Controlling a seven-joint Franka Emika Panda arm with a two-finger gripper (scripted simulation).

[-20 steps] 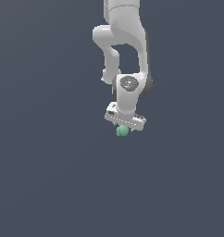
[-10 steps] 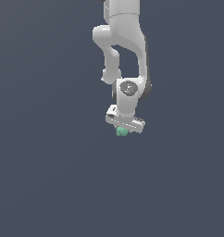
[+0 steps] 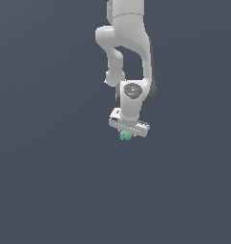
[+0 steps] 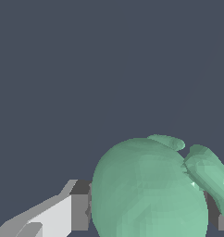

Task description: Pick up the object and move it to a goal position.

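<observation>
Teal-green and lumpy, the object sits just below centre of the exterior view, tucked under the white gripper at the end of the single arm, which comes down from the top edge of the frame. The gripper's crossbar is tilted, its end toward the exterior view's right a little lower, and the blob shows beneath it near the end toward the exterior view's left. In the wrist view the object fills the lower right of the picture, rounded, with a small nub and a leaf-like flap on its upper right. A white and grey finger presses against its flank in the lower left, and a dark edge of another finger shows at the right border, so the jaws are closed narrowly around the blob. One arm, one gripper and one object are visible against a plain dark slate-blue background
</observation>
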